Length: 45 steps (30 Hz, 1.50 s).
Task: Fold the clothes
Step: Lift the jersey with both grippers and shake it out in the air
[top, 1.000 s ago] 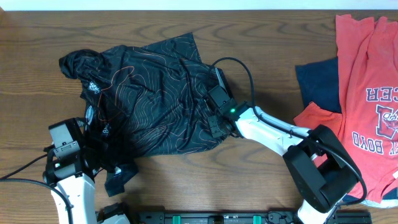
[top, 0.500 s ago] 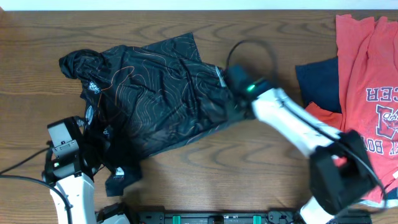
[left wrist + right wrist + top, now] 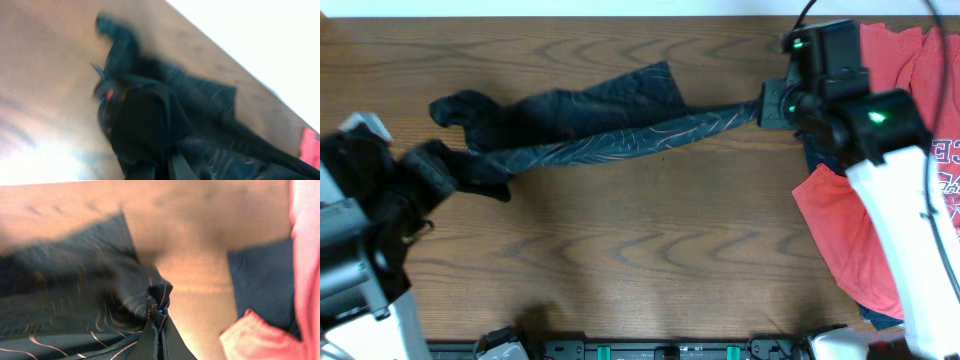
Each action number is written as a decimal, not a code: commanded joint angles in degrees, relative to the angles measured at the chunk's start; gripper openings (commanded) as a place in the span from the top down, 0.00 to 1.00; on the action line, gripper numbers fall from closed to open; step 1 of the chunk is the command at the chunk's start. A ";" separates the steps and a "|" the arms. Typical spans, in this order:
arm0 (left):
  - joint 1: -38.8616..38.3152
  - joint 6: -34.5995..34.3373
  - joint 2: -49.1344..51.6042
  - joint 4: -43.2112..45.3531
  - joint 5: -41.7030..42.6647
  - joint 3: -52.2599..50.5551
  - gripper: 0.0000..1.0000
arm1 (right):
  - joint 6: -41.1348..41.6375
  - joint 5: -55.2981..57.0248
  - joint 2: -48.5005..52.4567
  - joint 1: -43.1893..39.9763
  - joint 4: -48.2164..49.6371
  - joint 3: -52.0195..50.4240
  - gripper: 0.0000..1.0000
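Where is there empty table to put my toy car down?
The biggest bare patch is the table in front of the stretched black jersey, down to the near edge. A thinner bare strip runs behind the jersey along the far edge. The right side is crowded: the red T-shirt and navy garment lie there.

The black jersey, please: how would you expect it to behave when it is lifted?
Probably floppy: the black jersey bunches into a rope between the left hand and right hand. Likely light and slippery, given its thin, smooth-looking cloth.
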 commanded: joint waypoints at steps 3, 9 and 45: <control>-1.29 6.99 4.26 -2.64 2.69 15.56 0.94 | -2.91 4.46 -5.53 -0.70 -0.02 8.76 0.99; -1.33 9.09 8.13 -5.38 2.73 29.73 0.94 | -3.63 12.72 -8.44 -0.70 1.33 15.54 0.99; -9.84 13.84 42.93 38.73 11.39 35.21 0.94 | -4.59 13.35 17.75 -10.80 36.35 21.07 0.99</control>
